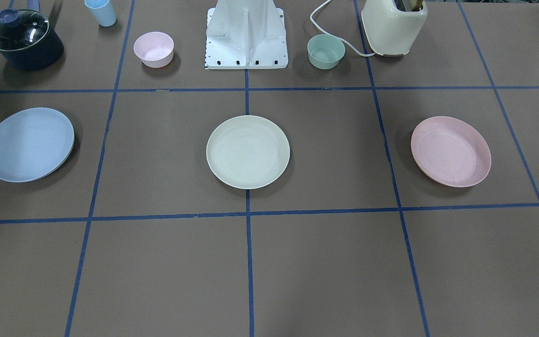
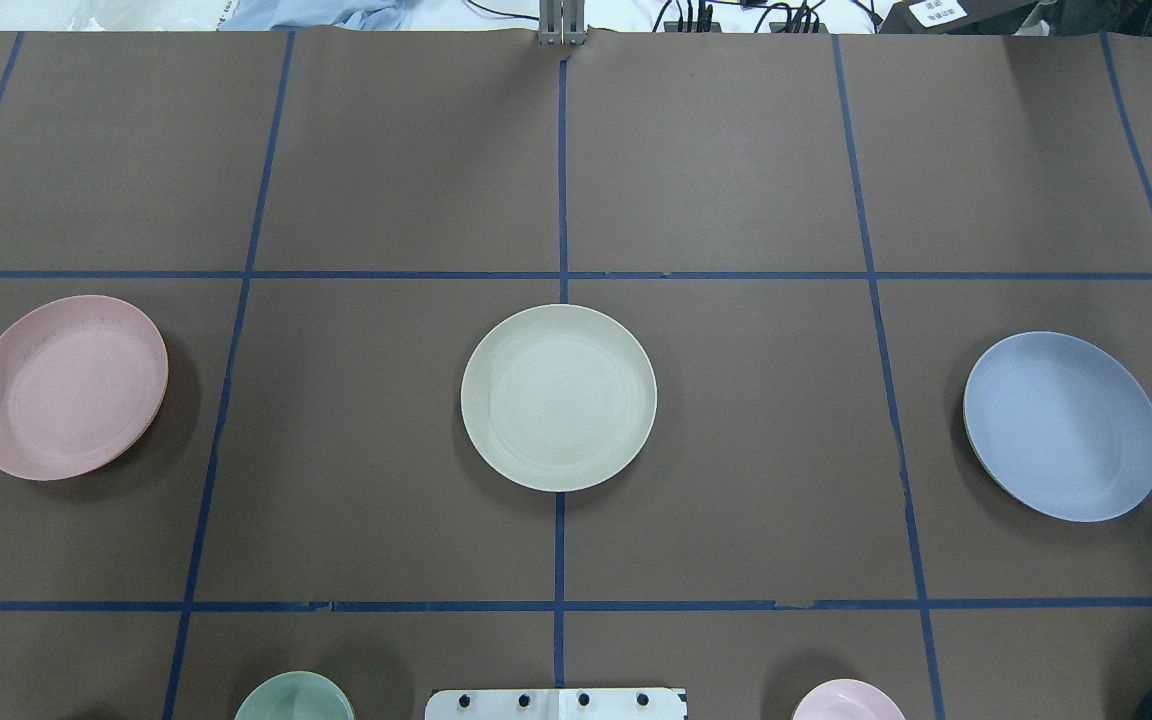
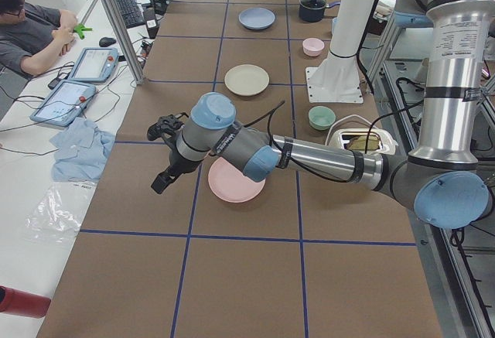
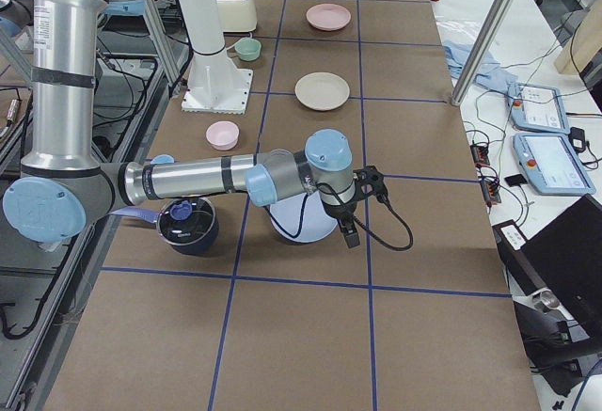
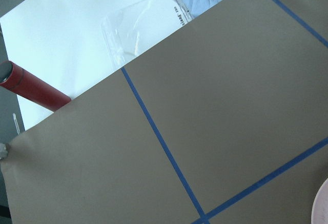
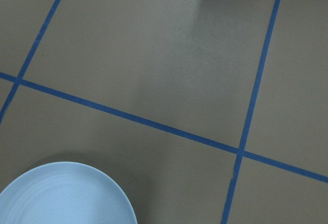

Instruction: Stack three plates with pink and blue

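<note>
The three plates lie apart in one row on the brown table. The pink plate (image 2: 68,386) is on my left, the cream-white plate (image 2: 558,397) in the middle, the light blue plate (image 2: 1063,425) on my right. My left gripper (image 3: 164,175) shows only in the exterior left view, raised just beyond the pink plate (image 3: 236,181); it is open. My right gripper (image 4: 350,232) shows only in the exterior right view, just beyond the blue plate (image 4: 301,225); it is also open. The right wrist view shows the blue plate's rim (image 6: 66,196).
Near my base (image 1: 246,37) stand a pink bowl (image 1: 153,48), a green bowl (image 1: 325,51), a cream toaster (image 1: 393,25), a dark pot with a glass lid (image 1: 24,40) and a blue cup (image 1: 101,11). A red cylinder (image 5: 31,85) lies off the table's corner.
</note>
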Robot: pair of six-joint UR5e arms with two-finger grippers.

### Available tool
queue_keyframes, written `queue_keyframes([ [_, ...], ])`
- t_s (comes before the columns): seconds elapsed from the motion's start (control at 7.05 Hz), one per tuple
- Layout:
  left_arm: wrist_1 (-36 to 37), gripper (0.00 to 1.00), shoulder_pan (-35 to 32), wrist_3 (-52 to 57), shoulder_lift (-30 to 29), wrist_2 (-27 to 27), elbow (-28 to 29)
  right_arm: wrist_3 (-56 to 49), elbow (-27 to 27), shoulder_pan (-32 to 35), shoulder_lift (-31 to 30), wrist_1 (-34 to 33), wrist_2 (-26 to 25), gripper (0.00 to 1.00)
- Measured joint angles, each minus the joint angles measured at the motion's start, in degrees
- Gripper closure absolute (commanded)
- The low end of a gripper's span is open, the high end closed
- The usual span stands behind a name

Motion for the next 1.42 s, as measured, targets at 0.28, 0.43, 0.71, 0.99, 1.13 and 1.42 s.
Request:
queue_keyframes([
  [0.28, -7.31, 0.00, 3.22, -4.19, 3.45, -3.32, 0.71, 5.61, -0.01, -3.38, -0.11, 3.41, -0.15, 0.00],
  [0.43, -11.75, 0.00, 6.60, -8.67, 5.25, -3.24, 2.31, 8.01, -0.04, -4.45, -0.37, 5.46, -0.22, 0.00],
  [0.71, -25.63, 0.00, 13.73, -21.90, 8.16, -1.23, 8.17, 9.77, -0.09, -5.34, -0.69, 7.19, -0.34, 0.00],
  [0.99, -41.38, 0.00, 20.80, -34.76, 9.43, 4.21, 15.94, 10.00, -0.16, -5.44, -0.73, 7.42, -0.42, 0.00],
  [1.13, -47.50, 0.01, 24.67, -40.10, 9.65, 7.29, 19.32, 10.02, -0.20, -5.46, -0.74, 7.43, -0.44, 0.00],
  [1.42, -55.73, 0.16, 31.69, -47.69, 9.87, 13.28, 24.06, 10.03, -0.26, -5.47, -0.74, 7.47, -0.45, 0.00],
])
